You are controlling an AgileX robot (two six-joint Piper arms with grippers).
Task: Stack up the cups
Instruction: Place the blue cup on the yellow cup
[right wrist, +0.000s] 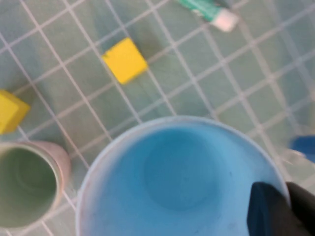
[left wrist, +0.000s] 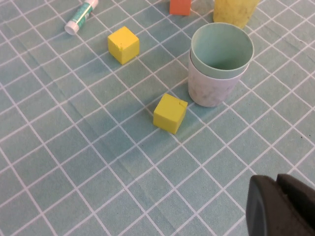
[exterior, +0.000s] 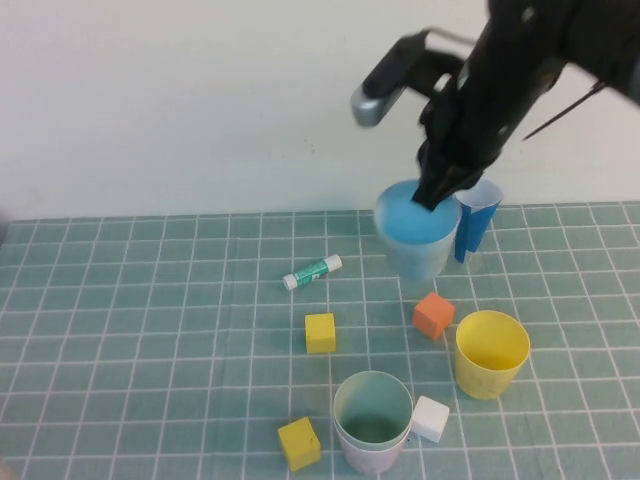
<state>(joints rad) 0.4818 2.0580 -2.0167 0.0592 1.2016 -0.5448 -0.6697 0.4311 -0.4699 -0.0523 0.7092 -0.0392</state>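
Nearest the high camera, at the front edge: pale green cup [exterior: 373,407] nested inside pink cup [exterior: 370,455], upright, with a yellow cube [exterior: 299,443] just left and a white cube [exterior: 431,418] touching on the right.

Left wrist view shows the nested pair closer: green rim sits above the pink wall. Left gripper [left wrist: 280,206] shows only here, as a dark tip high over bare tabletop near the stack; fingers closed, holding nothing.

Right wrist view looks straight down into the light blue cup [right wrist: 179,177]; one dark finger is inside its rim. High view shows the right gripper [exterior: 438,190] pinched on the far rim of that cup, fingers closed on it. The cup's base is lifted off the tabletop.

Left to right on the high view: glue stick [exterior: 312,271] lying flat; second yellow cube [exterior: 320,332]; light blue cup; orange cube [exterior: 433,314]; yellow cup [exterior: 491,353] upright, alone; dark-blue paper cone [exterior: 477,217] just beside the blue cup, on its right.

Surface: tabletop [exterior: 150,340] with a teal mat and a white grid. Plain pale wall [exterior: 200,100] behind.

Count: four cups, two yellow cubes, one orange, one white, one glue stick, one cone.
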